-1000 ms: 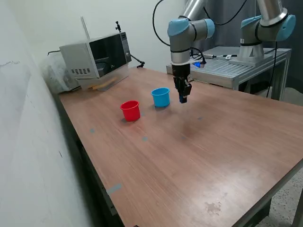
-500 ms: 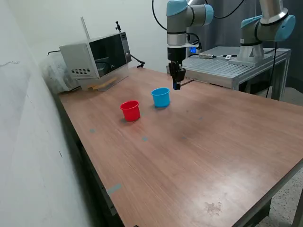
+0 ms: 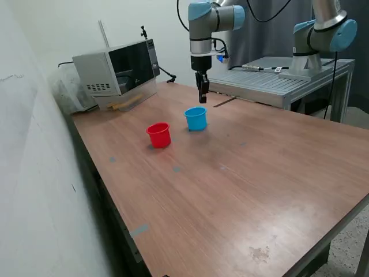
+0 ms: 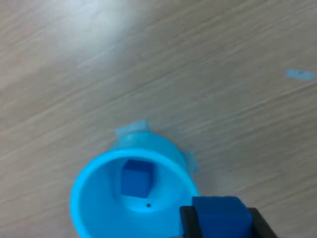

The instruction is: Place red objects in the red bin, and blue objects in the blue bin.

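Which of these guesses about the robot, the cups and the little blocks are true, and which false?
1. The hand grips a dark blue cube. True.
2. The light blue cup is empty. False: a blue cube already lies inside it.
3. The red cup stands on the exterior view's left of the light blue cup. True.
4. The hand is above the red cup. False: it hangs over the light blue cup.
5. The microwave sits at the table's far corner. True.
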Robot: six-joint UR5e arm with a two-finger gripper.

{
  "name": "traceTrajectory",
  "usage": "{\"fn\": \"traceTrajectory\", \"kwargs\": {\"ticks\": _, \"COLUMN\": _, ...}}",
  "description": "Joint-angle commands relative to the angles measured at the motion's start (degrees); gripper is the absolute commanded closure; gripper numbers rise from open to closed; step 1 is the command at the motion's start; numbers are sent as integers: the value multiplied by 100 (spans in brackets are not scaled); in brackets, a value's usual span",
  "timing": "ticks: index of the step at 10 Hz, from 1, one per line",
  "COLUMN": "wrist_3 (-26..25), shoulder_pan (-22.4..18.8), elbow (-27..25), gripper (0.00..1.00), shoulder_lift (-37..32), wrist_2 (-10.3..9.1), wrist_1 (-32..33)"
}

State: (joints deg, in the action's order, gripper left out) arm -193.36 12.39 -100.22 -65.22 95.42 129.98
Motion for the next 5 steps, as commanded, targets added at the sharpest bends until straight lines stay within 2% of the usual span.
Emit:
{"fn": "traceTrajectory", "kwargs": {"ticks": 1, "wrist_3": 0, "shoulder_pan": 229, "elbow": -6, "gripper": 100, "shoulder_lift": 80, "wrist_2": 38, "wrist_1": -52}}
{"fn": "traceTrajectory", "kwargs": {"ticks": 5, "wrist_3": 0, "shoulder_pan": 325, "elbow": -6, "gripper": 100, "shoulder_lift": 184, "wrist_2": 38, "wrist_1": -61}}
